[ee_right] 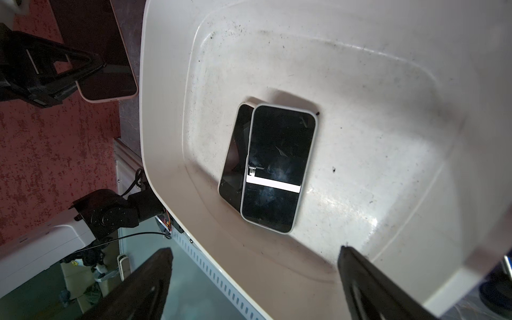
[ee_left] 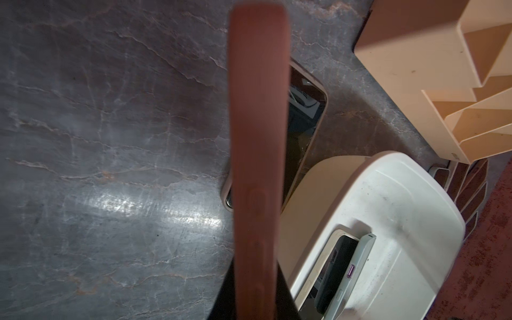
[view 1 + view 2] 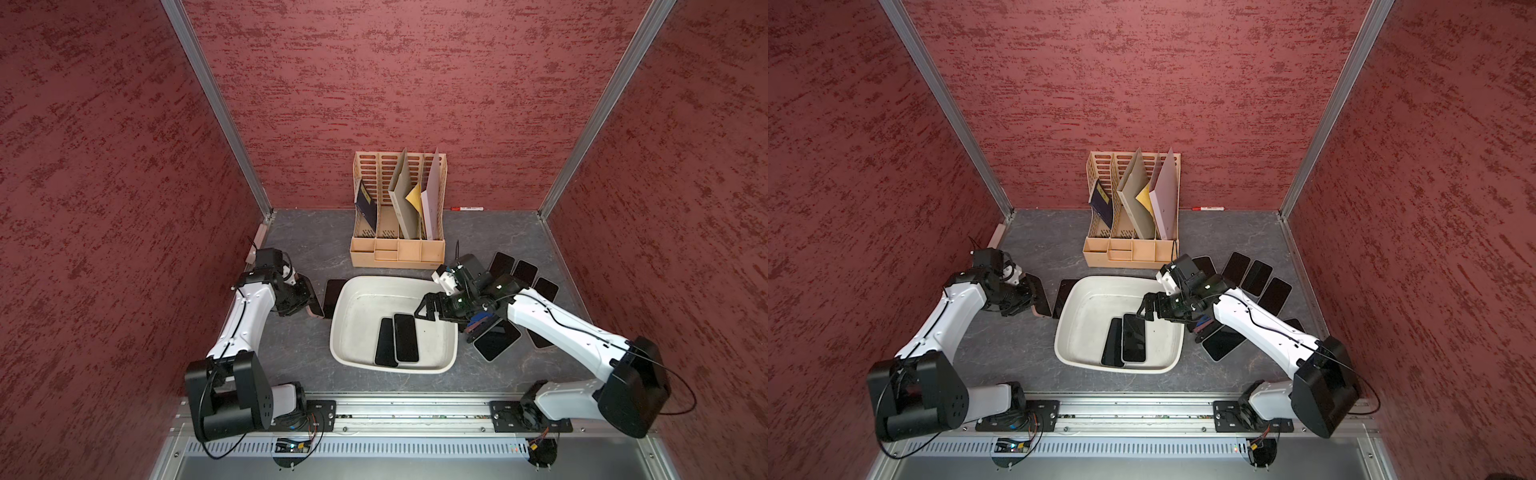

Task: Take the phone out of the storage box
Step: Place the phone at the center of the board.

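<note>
While my right gripper (image 3: 426,312) hangs with its jaws wide apart over the right side of the storage box (image 3: 361,303), low in the middle of a top view, two phones lie inside. The upper phone (image 3: 406,337) rests partly on the lower phone (image 3: 384,343). My left gripper (image 3: 305,299), left of the box, is clamped on a brown-cased phone (image 3: 316,308).

In my left wrist view, the edge of this case stands above a loose phone (image 2: 304,124), which lies on the table (image 2: 110,138) just beside the box's wall. If I put mine down carelessly, I think it may knock that one.

In my right wrist view, both fingers (image 1: 149,277) are spread with nothing between them. Because the upper phone overlaps its neighbour, I fear a finger could catch both and drag the lower one. The smooth glass could also slip out, or a finger may strike the flared rim on the way down.
</note>
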{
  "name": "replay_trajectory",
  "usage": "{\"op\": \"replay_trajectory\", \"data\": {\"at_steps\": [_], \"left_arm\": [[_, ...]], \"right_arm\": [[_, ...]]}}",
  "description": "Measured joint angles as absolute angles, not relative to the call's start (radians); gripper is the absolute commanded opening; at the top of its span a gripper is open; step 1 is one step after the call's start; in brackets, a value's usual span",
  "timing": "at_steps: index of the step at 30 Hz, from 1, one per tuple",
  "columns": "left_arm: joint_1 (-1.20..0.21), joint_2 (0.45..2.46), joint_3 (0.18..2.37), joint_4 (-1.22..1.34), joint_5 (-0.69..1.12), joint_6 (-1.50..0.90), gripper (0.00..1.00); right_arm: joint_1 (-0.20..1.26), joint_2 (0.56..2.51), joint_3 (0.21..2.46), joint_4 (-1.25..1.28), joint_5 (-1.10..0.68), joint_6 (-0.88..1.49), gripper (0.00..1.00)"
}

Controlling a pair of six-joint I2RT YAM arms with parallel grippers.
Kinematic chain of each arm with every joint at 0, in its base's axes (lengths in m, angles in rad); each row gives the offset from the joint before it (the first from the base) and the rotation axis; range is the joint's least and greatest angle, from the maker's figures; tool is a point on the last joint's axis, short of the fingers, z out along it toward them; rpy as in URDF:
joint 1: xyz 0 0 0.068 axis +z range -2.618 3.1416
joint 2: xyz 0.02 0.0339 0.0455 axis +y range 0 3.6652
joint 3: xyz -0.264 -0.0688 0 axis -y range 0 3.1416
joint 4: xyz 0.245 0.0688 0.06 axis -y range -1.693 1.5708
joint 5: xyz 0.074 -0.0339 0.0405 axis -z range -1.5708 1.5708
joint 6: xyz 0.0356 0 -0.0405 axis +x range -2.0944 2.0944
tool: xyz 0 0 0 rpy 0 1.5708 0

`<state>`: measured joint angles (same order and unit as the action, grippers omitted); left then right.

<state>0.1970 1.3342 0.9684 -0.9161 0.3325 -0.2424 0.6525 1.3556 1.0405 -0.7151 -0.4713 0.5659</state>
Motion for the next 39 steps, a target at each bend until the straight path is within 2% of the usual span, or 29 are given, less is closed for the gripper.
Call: {"op": "replay_trajectory", "data": {"at_steps": [13, 20, 23, 29, 34, 39], "left_arm": [[0.232, 1.667, 1.068, -0.831, 0.252, -0.048, 0.0], [0.242, 1.732, 1.131, -0.827, 0.291, -0.009, 0.01], [0.247, 1.752, 1.15, -0.829, 0.314, -0.001, 0.18], [0.247, 1.802, 1.139, -0.791, 0.313, 0.017, 0.37], [0.248, 1.803, 1.116, -0.783, 0.31, 0.022, 0.51], [0.265, 1.781, 1.09, -0.776, 0.309, 0.033, 0.59]], "right_arm": [[0.656, 1.421, 1.04, -0.708, -0.511, 0.58, 0.98], [0.671, 1.436, 1.04, -0.706, -0.511, 0.607, 0.98], [0.683, 1.444, 1.04, -0.706, -0.509, 0.62, 0.99], [0.729, 1.554, 1.053, -0.729, -0.484, 0.629, 0.98], [0.765, 1.65, 1.087, -0.761, -0.452, 0.628, 0.98], [0.799, 1.731, 1.169, -0.782, -0.425, 0.627, 0.98]]}}
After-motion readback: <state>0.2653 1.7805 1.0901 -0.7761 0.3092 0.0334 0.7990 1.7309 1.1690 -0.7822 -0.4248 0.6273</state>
